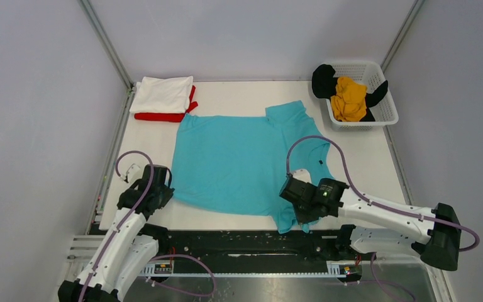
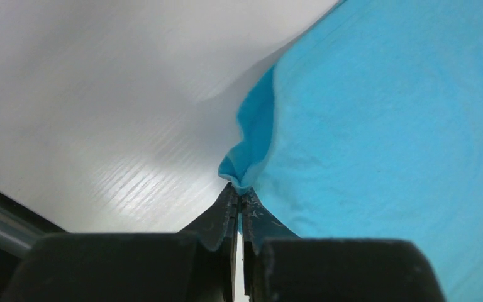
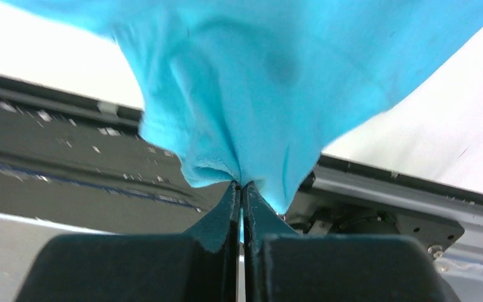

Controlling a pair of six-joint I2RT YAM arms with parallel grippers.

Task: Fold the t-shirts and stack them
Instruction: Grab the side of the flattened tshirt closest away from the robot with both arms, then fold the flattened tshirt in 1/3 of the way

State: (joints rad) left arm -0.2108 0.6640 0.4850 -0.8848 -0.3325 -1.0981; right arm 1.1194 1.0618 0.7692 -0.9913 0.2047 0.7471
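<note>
The turquoise t-shirt (image 1: 236, 160) lies spread flat on the white table (image 1: 365, 157), collar toward the right. My left gripper (image 1: 163, 192) is shut on its near-left hem corner; in the left wrist view the left gripper (image 2: 239, 189) pinches a small fold of turquoise t-shirt (image 2: 377, 126). My right gripper (image 1: 292, 217) is shut on the near sleeve, and the right wrist view shows the right gripper (image 3: 241, 184) with turquoise t-shirt (image 3: 270, 82) bunched above it. A folded white t-shirt (image 1: 162, 94) rests on a folded red one (image 1: 160, 116) at the back left.
A white mesh basket (image 1: 387, 113) at the back right holds a mustard-yellow t-shirt (image 1: 348, 99) and a black one (image 1: 322, 80). The black rail (image 1: 239, 242) runs along the table's near edge, under the gripped sleeve. Grey walls close in the sides and back.
</note>
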